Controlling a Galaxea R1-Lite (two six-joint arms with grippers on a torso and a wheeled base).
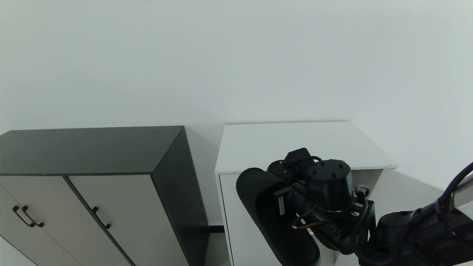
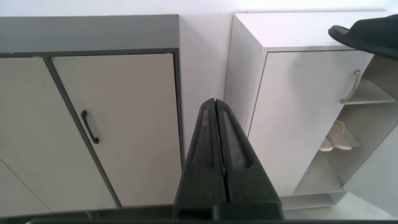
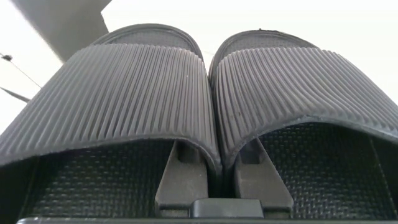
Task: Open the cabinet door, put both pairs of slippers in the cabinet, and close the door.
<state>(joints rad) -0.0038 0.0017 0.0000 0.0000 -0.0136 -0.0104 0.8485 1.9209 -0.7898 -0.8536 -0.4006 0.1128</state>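
My right gripper [image 3: 219, 174] pinches the black slippers [image 1: 271, 218] by their touching inner sides, before the cabinet [image 1: 295, 144]. They look like light, soft rubber, likely to flex, so this middle grip suits. My left gripper [image 2: 216, 118] is pressed together.

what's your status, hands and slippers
Right hand shut on black slippers. Left hand shut, empty. White cabinet door open, pale pair on a shelf inside. Nothing seen blocking.

Ribbed black slippers [image 1: 258, 199], pressed side by side, hang tilted before the white cabinet [image 1: 295, 144]. Its door [image 2: 305, 118] stands open, with seemingly a pale pair [image 2: 339, 137] shelved inside.
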